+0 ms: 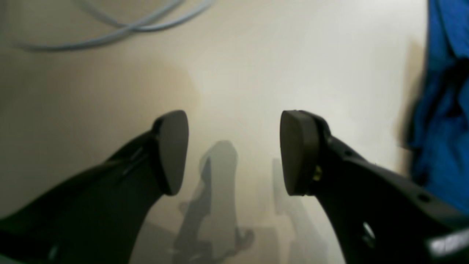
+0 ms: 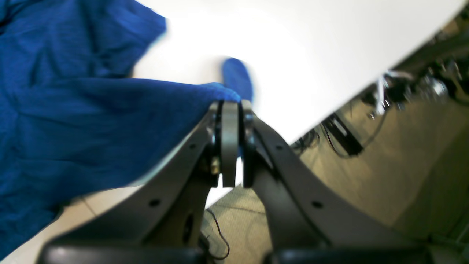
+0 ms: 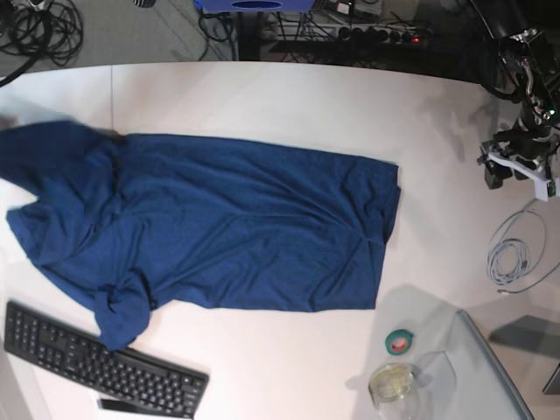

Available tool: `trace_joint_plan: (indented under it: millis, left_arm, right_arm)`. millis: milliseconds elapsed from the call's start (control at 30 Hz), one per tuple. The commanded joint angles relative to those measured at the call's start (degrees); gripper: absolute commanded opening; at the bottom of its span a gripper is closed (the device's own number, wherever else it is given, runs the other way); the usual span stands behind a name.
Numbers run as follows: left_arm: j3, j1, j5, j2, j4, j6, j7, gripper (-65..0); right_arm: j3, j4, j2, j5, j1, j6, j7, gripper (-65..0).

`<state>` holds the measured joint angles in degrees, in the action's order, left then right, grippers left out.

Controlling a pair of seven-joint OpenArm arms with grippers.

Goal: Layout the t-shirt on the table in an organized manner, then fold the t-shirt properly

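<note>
Base view: we see the t-shirt (image 3: 219, 232) spread across the table (image 3: 289, 96), from the middle toward nine o'clock, above the keyboard (image 3: 96, 363). Our right claw (image 2: 231, 110) is pinched shut on a bit of the blue cloth. Our left claw (image 1: 234, 150) stands partly open, holding nothing, over bare table.

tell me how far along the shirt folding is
Laying out looks mostly done: the t-shirt lies spread on the table, though its sleeve end near the keyboard is bunched. In hand: the right gripper is shut on a pinch of cloth, apparently straightening it, while the left gripper hangs open over bare table, holding nothing. Left: smoothing that end and all the folds; none is visible.
</note>
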<state>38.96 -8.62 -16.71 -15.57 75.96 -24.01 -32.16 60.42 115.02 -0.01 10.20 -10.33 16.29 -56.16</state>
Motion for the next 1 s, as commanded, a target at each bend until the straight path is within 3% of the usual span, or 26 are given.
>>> trace_joint_plan:
  millis: [0, 167, 333, 533, 633, 733, 767, 900, 967]
  left_arm:
    - [0.0, 0.2, -0.8, -0.7, 0.7, -0.3, 1.1, -27.0]
    - [-0.1, 0.3, -0.8, 0.4, 0.7, -0.3, 1.1, -27.0]
    - [-0.1, 0.6, -0.7, 1.3, 0.7, -0.3, 1.1, -27.0]
    - [0.2, 0.6, -0.7, 0.8, -3.4, -0.3, 1.1, -28.1]
    - [0.5, 0.6, -0.7, 0.8, -5.8, -0.3, 1.3, -41.3]
    - [0.6, 0.2, -0.7, 0.8, -6.4, -0.3, 1.3, -62.4]
    - [0.6, 0.2, -0.7, 0.8, -6.4, -0.3, 1.3, -65.0]
    - [0.5, 0.1, -0.7, 0.9, -6.5, -0.4, 1.3, -65.0]
    - [0.5, 0.1, -0.4, 0.9, -6.5, -0.4, 1.3, -65.0]
  right_arm:
    - [1.0, 0.9, 0.8, 0.0, 0.3, -0.2, 2.1, -64.8]
    - [-2.1, 1.1, 0.6, 0.1, 0.3, 0.0, 6.7, -64.8]
    - [-13.0, 1.1, 0.4, 0.3, 0.5, 0.0, 7.2, -65.0]
    - [-26.6, 0.8, -1.1, 4.8, 4.4, -0.1, 7.2, -65.0]
    - [-37.6, -0.3, -1.1, 5.1, 8.0, -0.3, 7.2, -65.0]
    - [-47.0, -5.9, -1.1, 5.1, 13.3, -0.3, 7.3, -65.0]
    - [-49.6, -9.2, -1.1, 5.1, 15.4, -0.3, 7.3, -65.0]
    - [-57.1, -27.0, -1.2, 5.4, 24.3, -0.3, 8.6, -64.7]
    - [-60.7, -33.0, -1.2, 5.4, 27.3, -0.3, 9.1, -60.6]
